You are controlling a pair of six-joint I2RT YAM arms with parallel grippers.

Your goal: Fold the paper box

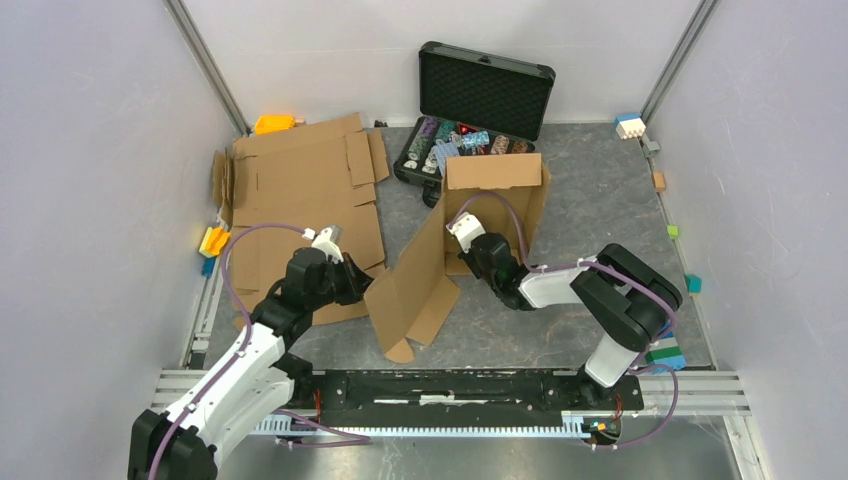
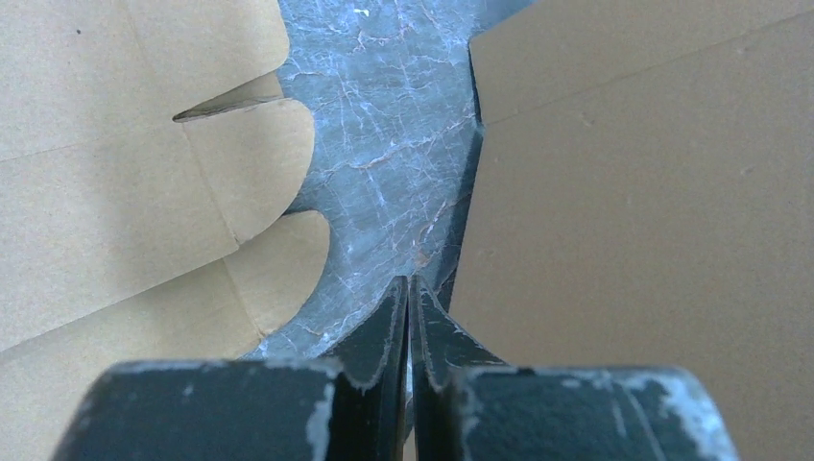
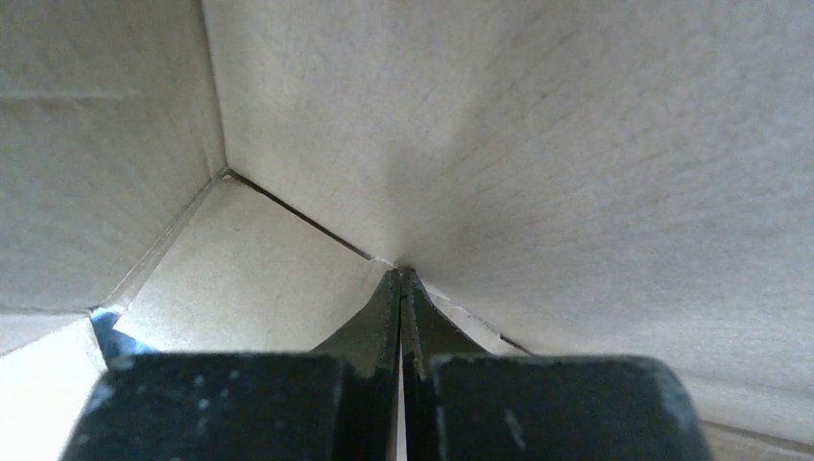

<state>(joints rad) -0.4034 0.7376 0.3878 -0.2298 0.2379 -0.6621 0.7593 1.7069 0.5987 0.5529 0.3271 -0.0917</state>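
The paper box (image 1: 495, 172) stands partly raised at the table's middle, with brown walls and a long flap (image 1: 412, 285) slanting down to the near left. My right gripper (image 1: 462, 240) is inside it, shut and empty. In the right wrist view its tips (image 3: 399, 276) press into the seam where an inner wall (image 3: 576, 144) meets a lower panel (image 3: 250, 279). My left gripper (image 1: 358, 287) is shut and empty just left of the long flap. In the left wrist view its tips (image 2: 409, 285) hover over bare table beside that flap (image 2: 653, 192).
A flat brown cardboard sheet (image 1: 300, 195) lies at the left; its rounded tabs show in the left wrist view (image 2: 115, 173). An open black case (image 1: 485, 85) with chips stands behind the box. Small coloured blocks (image 1: 630, 125) lie along the table's edges.
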